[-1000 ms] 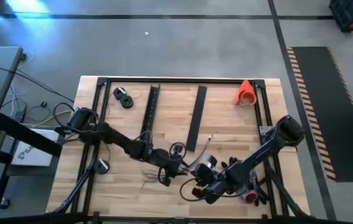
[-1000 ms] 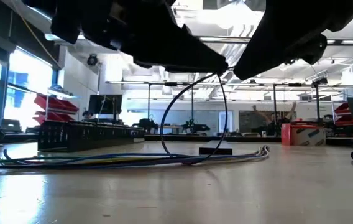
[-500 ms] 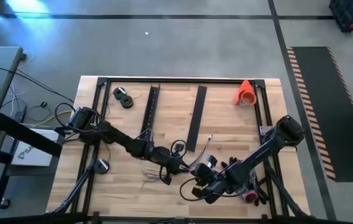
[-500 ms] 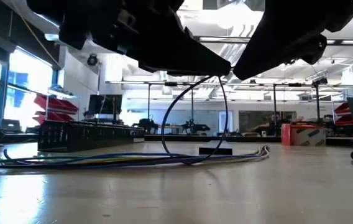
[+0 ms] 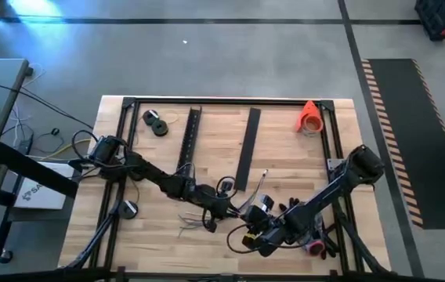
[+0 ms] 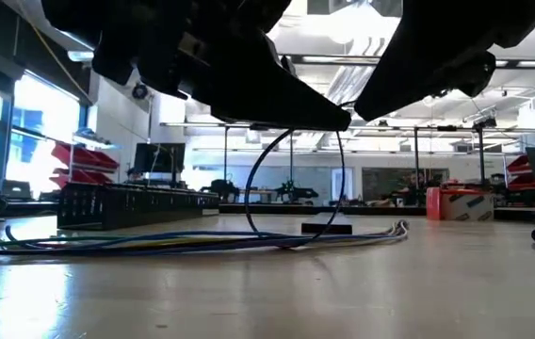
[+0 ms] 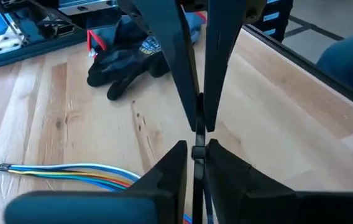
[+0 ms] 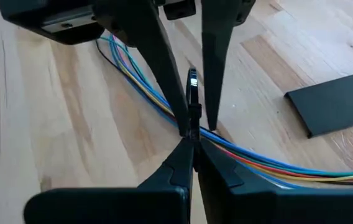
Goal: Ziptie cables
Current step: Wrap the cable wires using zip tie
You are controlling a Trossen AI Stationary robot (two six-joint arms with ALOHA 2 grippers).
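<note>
— High view: where are the grippers?
— The left gripper (image 5: 224, 210) and right gripper (image 5: 247, 219) meet tip to tip at the table's (image 5: 285, 157) near middle.
— Holding what?
— Both pinch one black ziptie (image 6: 291, 193), looped around the cables (image 6: 202, 241).
— And the cables?
— Flat on the wood, running left from under the grippers.

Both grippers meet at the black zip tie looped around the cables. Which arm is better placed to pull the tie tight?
Probably the right. Both grippers pinch the zip tie above the cables; the right gripper has room to draw back.
</note>
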